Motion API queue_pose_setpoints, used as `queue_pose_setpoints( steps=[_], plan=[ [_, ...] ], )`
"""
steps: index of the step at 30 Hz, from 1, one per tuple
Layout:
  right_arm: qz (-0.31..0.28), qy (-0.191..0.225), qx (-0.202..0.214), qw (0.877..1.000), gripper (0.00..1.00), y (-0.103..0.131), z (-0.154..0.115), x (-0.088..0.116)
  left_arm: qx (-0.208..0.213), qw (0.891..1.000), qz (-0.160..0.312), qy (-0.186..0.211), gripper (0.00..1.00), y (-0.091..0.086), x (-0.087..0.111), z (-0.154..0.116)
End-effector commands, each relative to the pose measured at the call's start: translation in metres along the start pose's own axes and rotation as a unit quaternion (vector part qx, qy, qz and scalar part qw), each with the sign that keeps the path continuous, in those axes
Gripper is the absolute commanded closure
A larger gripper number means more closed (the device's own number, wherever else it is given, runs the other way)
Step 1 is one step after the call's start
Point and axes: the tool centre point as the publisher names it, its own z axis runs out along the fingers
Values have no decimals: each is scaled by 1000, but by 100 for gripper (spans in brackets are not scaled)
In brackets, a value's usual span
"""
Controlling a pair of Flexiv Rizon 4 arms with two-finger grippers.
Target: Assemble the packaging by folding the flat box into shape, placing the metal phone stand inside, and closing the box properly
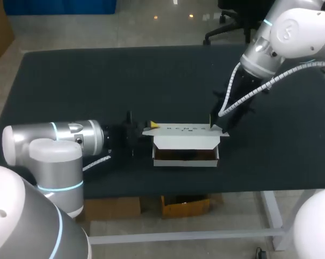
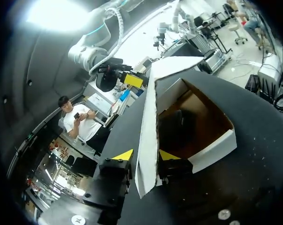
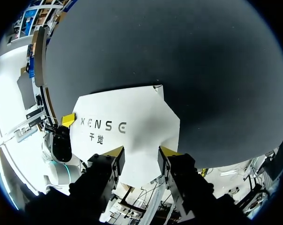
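The white box (image 1: 185, 144) lies near the table's front middle, its brown inside facing the front edge. Its printed lid (image 1: 181, 128) is raised at the back. Something dark (image 2: 179, 121) sits inside; I cannot make out its shape. My left gripper (image 1: 151, 126) is at the box's left end. In the left wrist view it (image 2: 146, 154) is open, with the lid's edge (image 2: 148, 117) standing between the yellow tips. My right gripper (image 1: 219, 125) hangs over the right end. In the right wrist view it (image 3: 141, 151) is open, its tips flanking the lid's (image 3: 122, 117) narrow end tab.
The dark table mat (image 1: 97, 75) spreads wide behind the box and to both sides. Its front edge runs a short way in front of the box. My left arm lies low along the table at the left.
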Motion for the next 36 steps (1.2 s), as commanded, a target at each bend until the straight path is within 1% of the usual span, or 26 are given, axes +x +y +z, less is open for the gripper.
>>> queue_pose_setpoints(
  steps=[1, 10, 13, 18, 21, 27, 29, 31, 33, 34, 35, 36],
  plan=[
    [0, 0, 2, 1000, 57, 1, 1, -1, -1, 1000, 0, -14, 65, 0, 2, -7],
    [1, 1, 4, 1000, 58, 1, 2, -1, -10, 1000, 2, -28, 67, -1, -4, -24],
    [1, 2, 5, 1000, 57, 1, 2, -1, -20, 999, 4, -29, 67, -1, -4, -32],
    [1, 2, 4, 1000, 57, 1, 3, -2, -42, 999, 3, -24, 64, 2, -1, -50],
    [2, 3, 4, 1000, 57, 0, 3, -3, -59, 998, -4, -25, 60, 3, 1, -64],
    [3, 4, 4, 1000, 57, 1, 6, -4, -88, 996, -14, -21, 60, 5, 1, -87],
    [2, 4, 3, 1000, 57, 1, 7, -4, -88, 996, -28, -19, 59, 6, -3, -95],
    [2, 5, 3, 1000, 57, 1, 8, -4, -88, 995, -42, -7, 58, 6, -6, -103],
    [2, 5, 3, 1000, 57, 2, 9, -4, -91, 994, -56, 5, 55, 6, -11, -108],
    [2, 5, 4, 1000, 57, 2, 10, -4, -90, 993, -70, 7, 51, 5, -15, -111],
    [2, 4, 4, 1000, 57, 2, 10, -4, -92, 992, -84, 17, 46, 3, -20, -113],
    [2, 4, 3, 1000, 57, 1, 10, -4, -99, 991, -90, 19, 38, 2, -23, -115]
  ],
)
